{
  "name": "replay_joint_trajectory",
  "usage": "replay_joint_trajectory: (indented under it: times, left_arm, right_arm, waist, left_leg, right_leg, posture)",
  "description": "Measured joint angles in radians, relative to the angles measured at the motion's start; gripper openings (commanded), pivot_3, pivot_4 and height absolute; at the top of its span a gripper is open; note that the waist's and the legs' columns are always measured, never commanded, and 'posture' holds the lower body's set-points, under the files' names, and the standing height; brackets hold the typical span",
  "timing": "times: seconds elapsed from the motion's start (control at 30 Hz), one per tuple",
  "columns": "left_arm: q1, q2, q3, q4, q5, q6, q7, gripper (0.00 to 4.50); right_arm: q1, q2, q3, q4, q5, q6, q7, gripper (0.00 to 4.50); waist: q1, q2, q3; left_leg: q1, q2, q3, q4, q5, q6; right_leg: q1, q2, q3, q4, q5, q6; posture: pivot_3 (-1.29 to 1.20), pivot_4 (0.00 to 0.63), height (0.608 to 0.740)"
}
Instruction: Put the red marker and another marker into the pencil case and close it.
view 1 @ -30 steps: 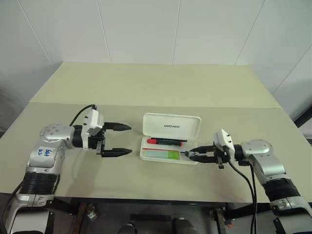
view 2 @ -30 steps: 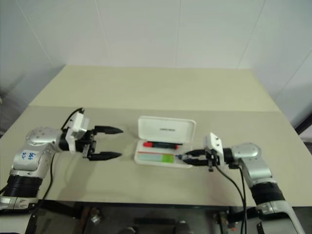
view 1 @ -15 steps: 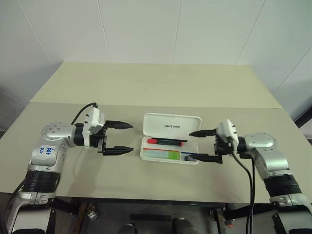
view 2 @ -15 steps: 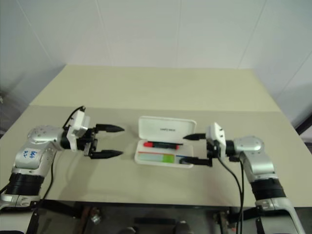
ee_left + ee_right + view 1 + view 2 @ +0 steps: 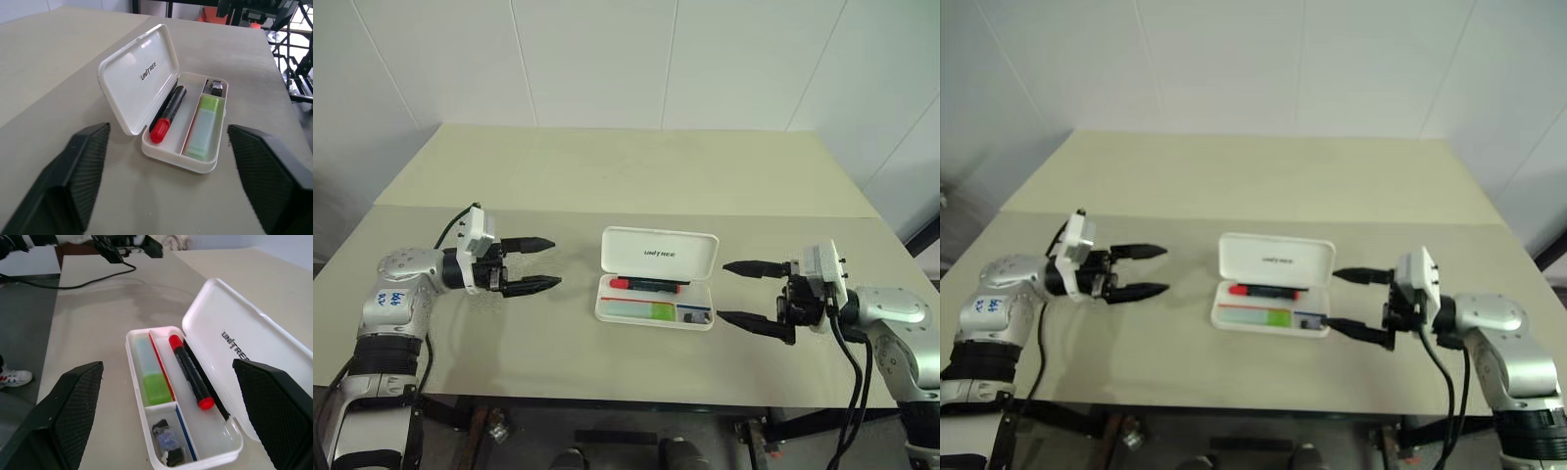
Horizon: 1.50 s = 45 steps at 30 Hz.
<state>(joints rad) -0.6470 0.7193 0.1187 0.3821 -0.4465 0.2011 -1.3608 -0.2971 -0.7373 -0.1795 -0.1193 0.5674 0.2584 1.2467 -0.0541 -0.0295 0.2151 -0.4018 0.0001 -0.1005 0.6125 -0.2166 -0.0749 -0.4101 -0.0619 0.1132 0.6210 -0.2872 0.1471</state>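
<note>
Head views: open white case (image 5: 656,284) at mid-table (image 5: 607,186), lid raised at the far side; red marker (image 5: 646,285) in the rear compartment, green highlighter (image 5: 644,311) in the front one, small dark item (image 5: 695,315) in the end pocket. Left gripper (image 5: 541,264) well left of the case, fingers parted, empty. Right gripper (image 5: 742,292) just right of the case, fingers spread wide, empty. Left wrist view: fingers (image 5: 83,161) apart, framing the case (image 5: 146,81) with marker (image 5: 168,113) and highlighter (image 5: 203,126) side by side. Right wrist view: fingers (image 5: 73,401) wide, case (image 5: 234,345) between them, marker (image 5: 191,374) beside highlighter (image 5: 152,377).
</note>
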Motion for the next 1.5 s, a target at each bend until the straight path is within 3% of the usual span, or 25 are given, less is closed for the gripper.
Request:
replay_joint_trajectory:
  times: [0.33, 0.57, 1.0, 1.2, 1.5]
  left_arm:
    - [-0.018, -0.005, 0.0, 0.036, 0.0, -0.003, -0.012, 0.01]
    - [-0.126, -0.07, -0.001, 0.182, 0.027, -0.023, 0.085, 0.01]
    - [-0.336, -0.213, -0.083, 0.52, 0.204, -0.14, 0.201, 0.01]
    - [-0.384, -0.275, -0.09, 0.618, 0.232, -0.192, 0.211, 0.01]
    - [-0.404, -0.282, -0.087, 0.648, 0.236, -0.258, 0.129, 0.01]
  right_arm:
    - [-0.006, -0.007, -0.025, 0.027, -0.02, -0.041, -0.027, 4.5]
    - [-0.023, -0.036, -0.019, 0.027, -0.02, -0.017, -0.028, 4.5]
    - [-0.04, -0.037, -0.004, 0.025, -0.031, -0.012, -0.049, 4.5]
    - [-0.037, -0.036, 0.007, 0.001, -0.032, -0.012, -0.076, 4.5]
    - [0.001, -0.033, 0.007, -0.034, -0.03, -0.012, -0.108, 4.5]
  waist:
    - [0.0, 0.0, 0.0]
    - [0.003, 0.0, 0.0]
    - [0.004, 0.0, 0.0]
    - [0.001, -0.001, 0.0]
    - [0.003, -0.001, 0.0]
  left_leg:
    - [0.0, 0.0, 0.0, -0.001, 0.0, 0.0]
    - [0.0, 0.0, 0.0, 0.001, 0.0, 0.0]
    - [-0.001, -0.001, -0.001, 0.0, 0.0, 0.0]
    - [-0.001, -0.001, -0.001, 0.0, 0.0, 0.0]
    - [-0.001, -0.001, -0.001, 0.0, 0.0, 0.0]
  right_leg:
    - [0.0, 0.0, 0.0, 0.0, 0.002, 0.004]
    - [0.0, 0.0, 0.0, 0.0, 0.002, 0.004]
    - [0.0, 0.0, -0.001, 0.0, 0.003, 0.006]
    - [-0.001, 0.0, -0.001, 0.0, 0.003, 0.006]
    - [-0.001, 0.0, -0.001, 0.0, 0.003, 0.006]
  posture:
    - [0.0, 0.15, 0.74]
    - [0.0, 0.15, 0.74]
    - [0.0, 0.15, 0.74]
    - [0.0, 0.15, 0.74]
    - [0.0, 0.15, 0.74]
